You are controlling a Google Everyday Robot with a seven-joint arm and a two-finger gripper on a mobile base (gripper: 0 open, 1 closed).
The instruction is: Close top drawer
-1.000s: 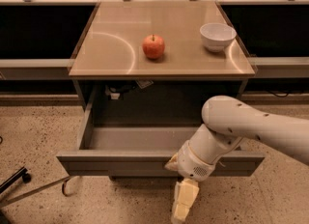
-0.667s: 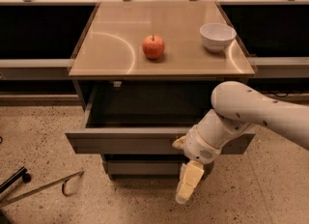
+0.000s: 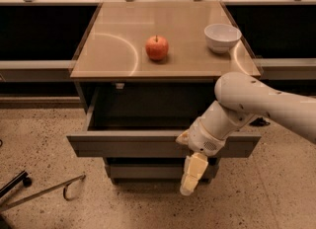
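Observation:
The top drawer (image 3: 128, 144) is a wide, shallow grey box with a plain front panel. It stands partly pulled out from under the tabletop (image 3: 118, 50), with its dark inside showing. My gripper (image 3: 191, 176) hangs in front of the drawer's front panel, right of its middle, with the cream fingers pointing down below the panel's lower edge. The white arm (image 3: 256, 107) comes in from the right and covers the right part of the panel.
A red apple (image 3: 156, 47) and a white bowl (image 3: 222, 37) sit on the tabletop. A narrower grey drawer front (image 3: 148, 171) shows below the top drawer. A metal bar (image 3: 44, 191) lies on the speckled floor at lower left. Dark shelves flank the cabinet.
The drawer has slid back in towards the cabinet since a second ago. My arm and gripper have moved up and forward with its front panel.

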